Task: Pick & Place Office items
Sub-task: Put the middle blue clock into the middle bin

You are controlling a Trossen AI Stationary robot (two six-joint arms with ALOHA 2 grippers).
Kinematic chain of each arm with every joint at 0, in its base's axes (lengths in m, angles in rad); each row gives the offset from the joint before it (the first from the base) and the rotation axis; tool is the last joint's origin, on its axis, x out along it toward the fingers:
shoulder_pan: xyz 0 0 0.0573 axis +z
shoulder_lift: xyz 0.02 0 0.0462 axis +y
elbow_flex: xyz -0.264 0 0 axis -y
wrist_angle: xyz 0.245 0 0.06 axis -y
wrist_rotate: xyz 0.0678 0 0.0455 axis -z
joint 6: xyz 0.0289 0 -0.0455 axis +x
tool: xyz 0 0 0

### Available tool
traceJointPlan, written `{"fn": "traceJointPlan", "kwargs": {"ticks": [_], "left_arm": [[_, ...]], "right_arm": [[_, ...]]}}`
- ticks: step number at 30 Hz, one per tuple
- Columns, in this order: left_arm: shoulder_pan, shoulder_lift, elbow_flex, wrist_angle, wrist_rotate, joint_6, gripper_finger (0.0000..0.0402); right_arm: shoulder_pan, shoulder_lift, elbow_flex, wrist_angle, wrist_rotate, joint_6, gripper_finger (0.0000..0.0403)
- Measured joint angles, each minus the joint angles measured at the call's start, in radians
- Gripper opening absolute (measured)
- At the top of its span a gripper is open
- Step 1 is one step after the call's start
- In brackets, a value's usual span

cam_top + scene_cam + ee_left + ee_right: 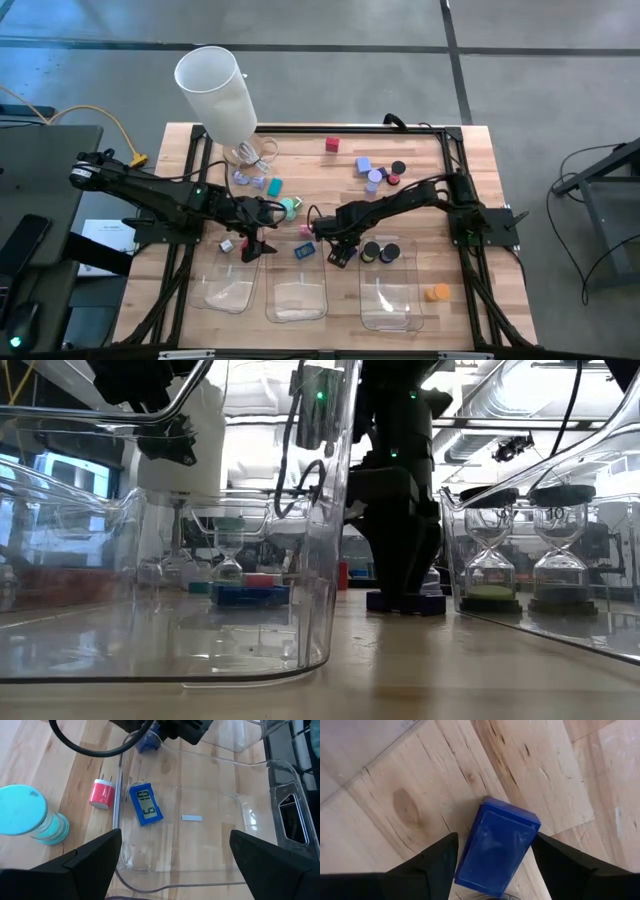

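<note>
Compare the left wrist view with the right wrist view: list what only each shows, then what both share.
Only the left wrist view: a blue digital timer lying in a clear tray, a red and white cap, a teal sand timer, and the open left tool.
Only the right wrist view: the right tool straddling a blue block.
Both: the wooden table.

Blue block (496, 847) btwn right gripper (495, 865) fingers.
</note>
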Motion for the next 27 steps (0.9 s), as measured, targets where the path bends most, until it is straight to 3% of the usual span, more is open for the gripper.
{"fn": "traceJointPlan", "kwargs": {"ticks": [6, 13, 27], "left_arm": [[0.000, 0.000, 0.000, 0.000, 0.000, 0.000, 0.0363], [0.000, 0.000, 0.000, 0.000, 0.000, 0.000, 0.0363], [0.000, 0.000, 0.000, 0.000, 0.000, 0.000, 0.0363]], "right_arm": [[0.001, 0.002, -0.001, -0.001, 0.025, -0.002, 0.0231], [-0.001, 0.004, -0.003, -0.008, 0.026, -0.017, 0.0137], [0.000, -0.017, 0.027, -0.057, 0.116, -0.024, 0.0137]]}}
